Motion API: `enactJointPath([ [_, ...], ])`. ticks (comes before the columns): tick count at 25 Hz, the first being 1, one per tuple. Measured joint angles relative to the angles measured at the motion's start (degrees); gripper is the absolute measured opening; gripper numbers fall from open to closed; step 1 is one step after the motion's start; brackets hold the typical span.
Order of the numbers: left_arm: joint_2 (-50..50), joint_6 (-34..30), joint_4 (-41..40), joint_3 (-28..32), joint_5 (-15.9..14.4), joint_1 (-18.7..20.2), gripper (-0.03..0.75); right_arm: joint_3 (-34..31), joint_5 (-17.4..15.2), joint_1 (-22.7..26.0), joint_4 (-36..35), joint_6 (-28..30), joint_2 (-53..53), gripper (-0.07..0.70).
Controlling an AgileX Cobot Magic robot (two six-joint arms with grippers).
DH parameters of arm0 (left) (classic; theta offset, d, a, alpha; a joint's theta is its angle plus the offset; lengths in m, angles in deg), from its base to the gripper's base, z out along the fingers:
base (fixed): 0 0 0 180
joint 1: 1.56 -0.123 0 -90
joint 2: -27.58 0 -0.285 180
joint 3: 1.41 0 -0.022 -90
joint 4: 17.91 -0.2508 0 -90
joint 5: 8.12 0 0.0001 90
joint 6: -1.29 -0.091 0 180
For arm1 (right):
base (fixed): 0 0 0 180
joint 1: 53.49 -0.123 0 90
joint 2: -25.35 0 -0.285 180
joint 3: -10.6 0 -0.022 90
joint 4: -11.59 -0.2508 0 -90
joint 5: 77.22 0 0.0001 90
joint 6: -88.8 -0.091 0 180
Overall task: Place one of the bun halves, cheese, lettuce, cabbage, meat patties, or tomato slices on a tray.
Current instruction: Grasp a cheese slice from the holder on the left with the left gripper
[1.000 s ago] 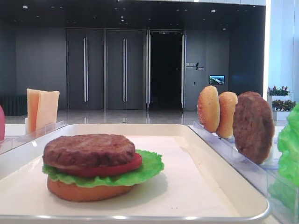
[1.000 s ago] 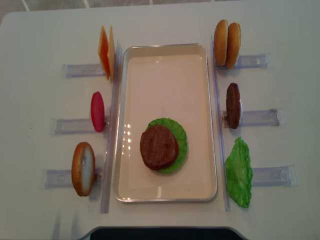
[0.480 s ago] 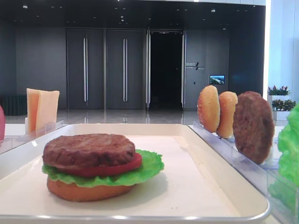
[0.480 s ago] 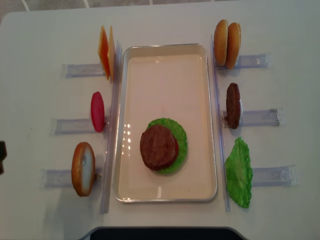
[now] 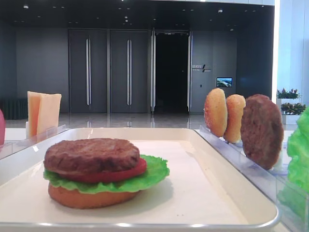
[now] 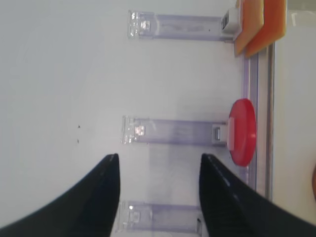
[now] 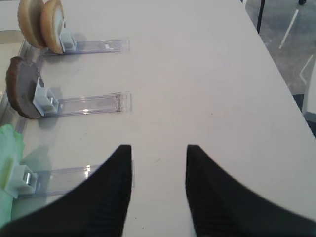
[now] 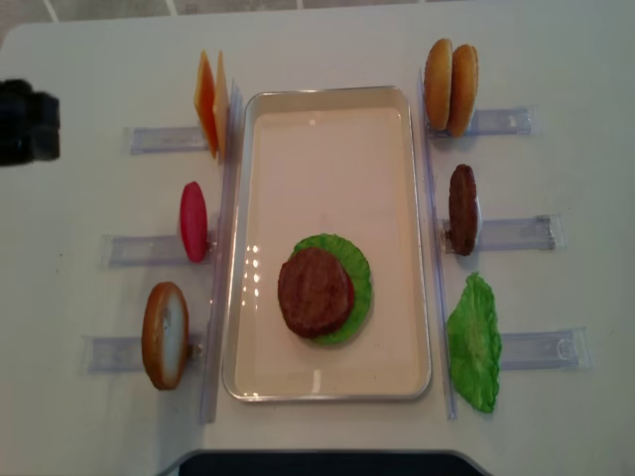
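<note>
I see the cheese (image 8: 210, 104), thin orange-yellow squares, standing on edge (left of the tray (image 8: 327, 382)). My left pincer (image 6: 158, 197) gapes empty above the table (image 6: 59, 89); the right pincer (image 7: 158, 190) likewise.

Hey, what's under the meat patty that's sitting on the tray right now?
Under the meat patty lie a tomato slice, a lettuce leaf and a bun half, resting on the tray. The patty covers their middles.

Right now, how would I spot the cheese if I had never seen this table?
Find the cream-white tray in the middle of the table. Just outside its far-left corner, two cheese slices stand on edge at the end of a clear plastic rail. They are the only flat, square, yellow-orange pieces; the tomato slice and bun half below are round.
</note>
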Motion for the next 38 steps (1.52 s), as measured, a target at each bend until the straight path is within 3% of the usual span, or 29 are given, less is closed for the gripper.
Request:
enactJointPath([
  [6, -12.72, 0.0, 0.97, -11.25, -0.27, 0.0, 0.401, 0.0, 0.0, 0.0, 0.0, 0.0, 0.0, 0.286],
  [12, -24.23, 0.0, 1.13, -22.72, -3.24, 0.0, 0.401, 0.0, 0.0, 0.0, 0.0, 0.0, 0.0, 0.286],
  [26, -42.05, -0.22, 2.99, -41.47, -8.02, 0.0, 0.401, 0.0, 0.0, 0.0, 0.0, 0.0, 0.0, 0.286],
  [33, -45.29, -1.06, 4.68, -45.85, -9.54, 0.72, 0.401, 0.0, 0.0, 0.0, 0.0, 0.0, 0.0, 0.286],
  [38, -45.41, 0.11, 4.39, -45.98, -9.67, 6.65, 0.401, 0.0, 0.0, 0.0, 0.0, 0.0, 0.0, 0.286],
])
